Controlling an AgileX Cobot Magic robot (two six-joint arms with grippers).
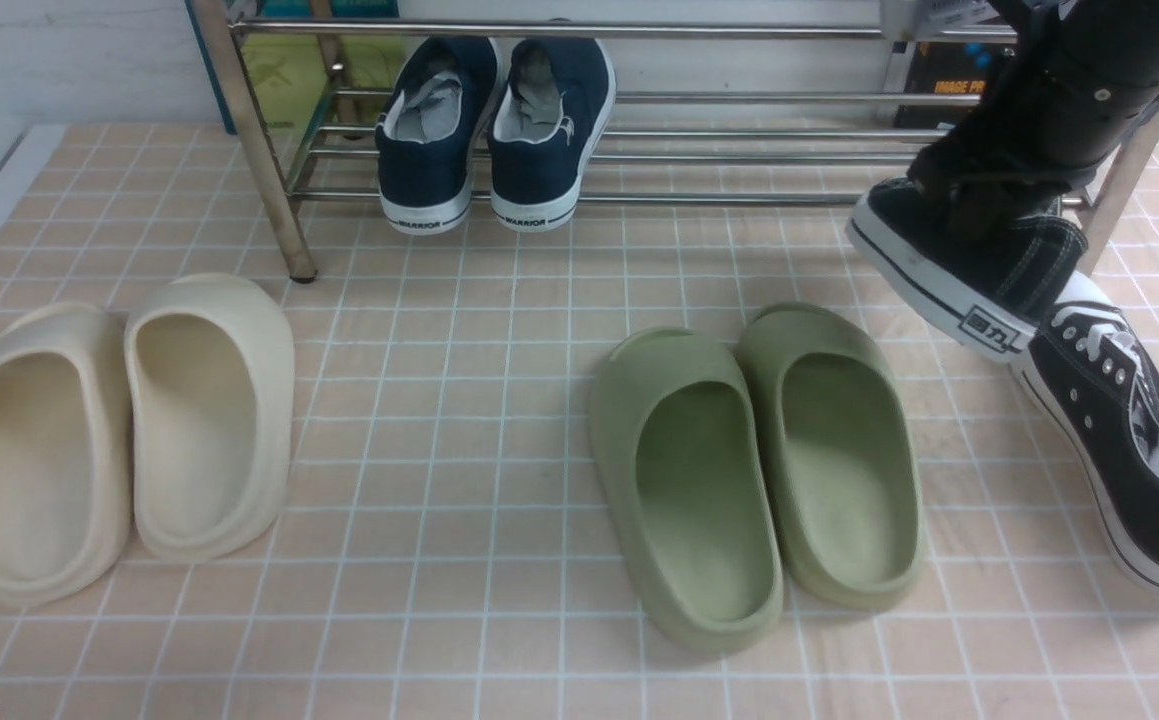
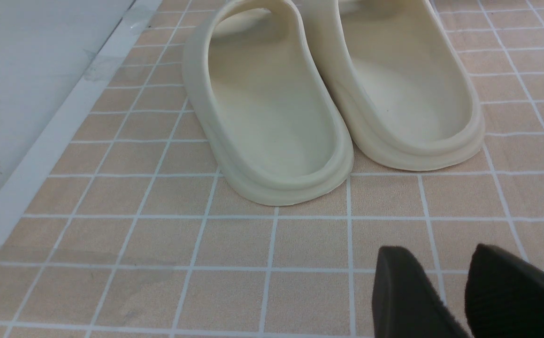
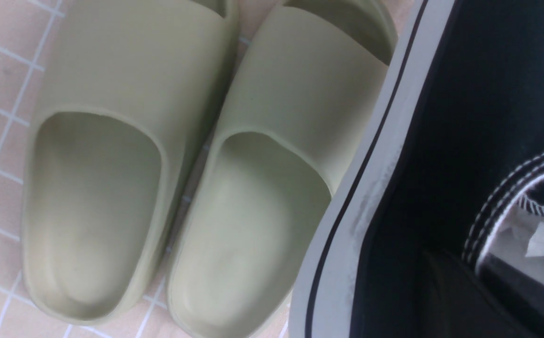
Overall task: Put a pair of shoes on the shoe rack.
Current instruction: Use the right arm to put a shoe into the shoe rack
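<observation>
One black canvas sneaker [image 1: 979, 275] with a white-edged sole hangs tilted above the floor, just in front of the shoe rack's [image 1: 719, 198] right leg. My right gripper [image 1: 989, 205] is shut on its collar; in the right wrist view the sneaker [image 3: 464, 141] fills the side of the frame and the fingers are mostly lost in its dark canvas. The other black sneaker [image 1: 1129, 440] lies on the tiled floor at the far right, white laces showing. My left gripper [image 2: 440, 256] hovers open over bare tiles, with nothing between its fingers.
Two navy slip-on shoes [image 1: 494, 130] sit on the left part of the rack. A pair of green slides [image 1: 759, 470] lies mid-floor, left of the lifted sneaker. A pair of cream slides [image 1: 129, 430] lies at the left, just ahead of my left gripper.
</observation>
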